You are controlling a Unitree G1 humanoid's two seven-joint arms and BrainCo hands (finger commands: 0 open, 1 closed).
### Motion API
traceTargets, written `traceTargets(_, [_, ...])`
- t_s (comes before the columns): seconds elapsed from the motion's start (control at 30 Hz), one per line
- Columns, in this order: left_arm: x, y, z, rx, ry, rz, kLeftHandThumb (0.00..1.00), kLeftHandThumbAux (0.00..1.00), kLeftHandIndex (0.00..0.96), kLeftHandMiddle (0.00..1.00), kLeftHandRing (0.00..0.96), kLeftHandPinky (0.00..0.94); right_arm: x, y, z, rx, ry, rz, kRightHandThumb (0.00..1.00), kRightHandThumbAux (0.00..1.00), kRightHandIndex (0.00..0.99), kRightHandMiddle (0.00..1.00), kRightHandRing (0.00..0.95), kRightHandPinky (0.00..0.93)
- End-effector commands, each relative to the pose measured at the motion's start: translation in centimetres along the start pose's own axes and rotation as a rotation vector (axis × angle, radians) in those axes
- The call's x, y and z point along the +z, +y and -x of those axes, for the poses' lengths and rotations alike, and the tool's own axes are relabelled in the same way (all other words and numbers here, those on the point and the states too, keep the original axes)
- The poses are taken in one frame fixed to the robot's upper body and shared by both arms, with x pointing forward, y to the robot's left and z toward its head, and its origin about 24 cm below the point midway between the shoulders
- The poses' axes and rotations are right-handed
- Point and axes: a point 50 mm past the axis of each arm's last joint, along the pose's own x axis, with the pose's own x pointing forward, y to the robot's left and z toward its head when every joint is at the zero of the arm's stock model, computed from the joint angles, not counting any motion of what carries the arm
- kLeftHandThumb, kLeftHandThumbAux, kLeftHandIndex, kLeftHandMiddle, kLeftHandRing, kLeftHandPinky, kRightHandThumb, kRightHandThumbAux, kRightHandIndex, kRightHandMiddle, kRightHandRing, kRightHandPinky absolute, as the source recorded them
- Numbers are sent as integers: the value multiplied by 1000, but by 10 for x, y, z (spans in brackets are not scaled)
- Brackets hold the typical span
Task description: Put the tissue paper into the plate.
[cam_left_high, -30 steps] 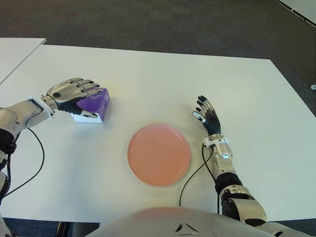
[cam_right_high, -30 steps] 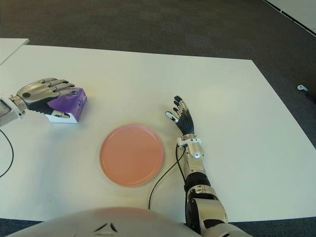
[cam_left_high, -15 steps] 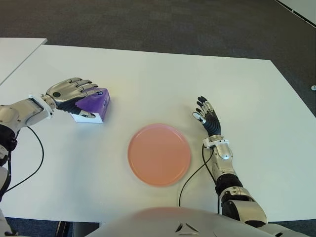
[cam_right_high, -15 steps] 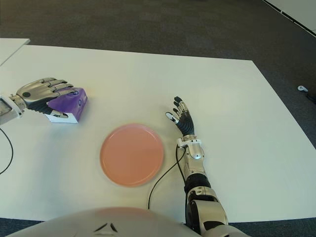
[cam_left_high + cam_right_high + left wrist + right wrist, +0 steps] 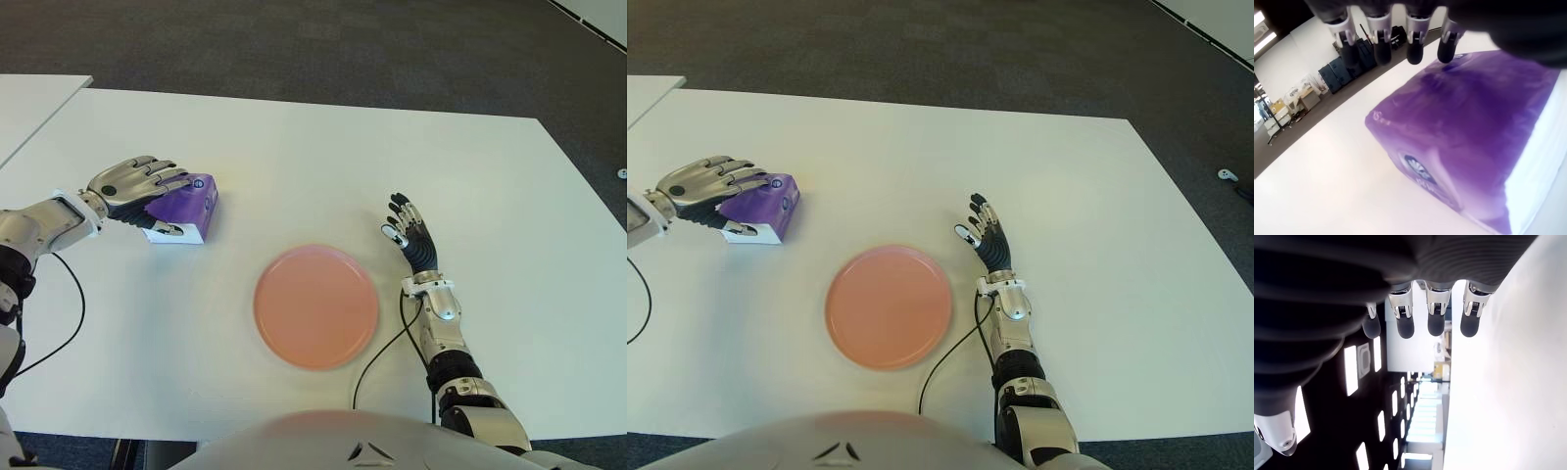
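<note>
The left hand [image 5: 132, 184] arches relaxed fingers [image 5: 1382, 45] over the purple tissue pack [image 5: 184, 208], not gripping; the right hand [image 5: 411, 233], spread wide, shows right of the pink plate [image 5: 315, 305].

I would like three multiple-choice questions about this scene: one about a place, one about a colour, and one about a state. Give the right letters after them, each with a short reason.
1. Where is the tissue pack?
A. on the plate
B. on the table, at the robot's left of the plate
C. beside the right hand

2. What colour is the plate?
A. pink
B. blue
C. green

3. What is the left hand doing?
A. it lies over the tissue pack, which stands on the table
B. it holds the pack above the plate
C. it shows beside the right hand

Answers:
1 B, the pack stands apart from the plate.
2 A, the plate is plainly pink.
3 A, the fingers reach over the pack.
</note>
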Motion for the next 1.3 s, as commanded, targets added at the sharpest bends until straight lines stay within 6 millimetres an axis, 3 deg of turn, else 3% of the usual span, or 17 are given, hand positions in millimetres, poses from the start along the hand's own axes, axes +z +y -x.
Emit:
traceTargets(0.03, [8, -3, -8, 25, -15, -13, 208, 66, 0, 0, 0, 0, -52, 11, 53, -27, 293, -71, 0, 559, 0, 0, 0, 0])
traceTargets(0.57, [10, -1, -14, 118, -3, -35, 213, 64, 0, 0, 0, 0, -52, 11, 55, -34, 297, -76, 0, 564, 0, 0, 0, 0])
traceTargets(1.3, [26, -10, -22, 98, -29, 13, 215, 62, 0, 0, 0, 0, -51, 10, 59, -28, 293, -87, 0, 578, 0, 0, 0, 0])
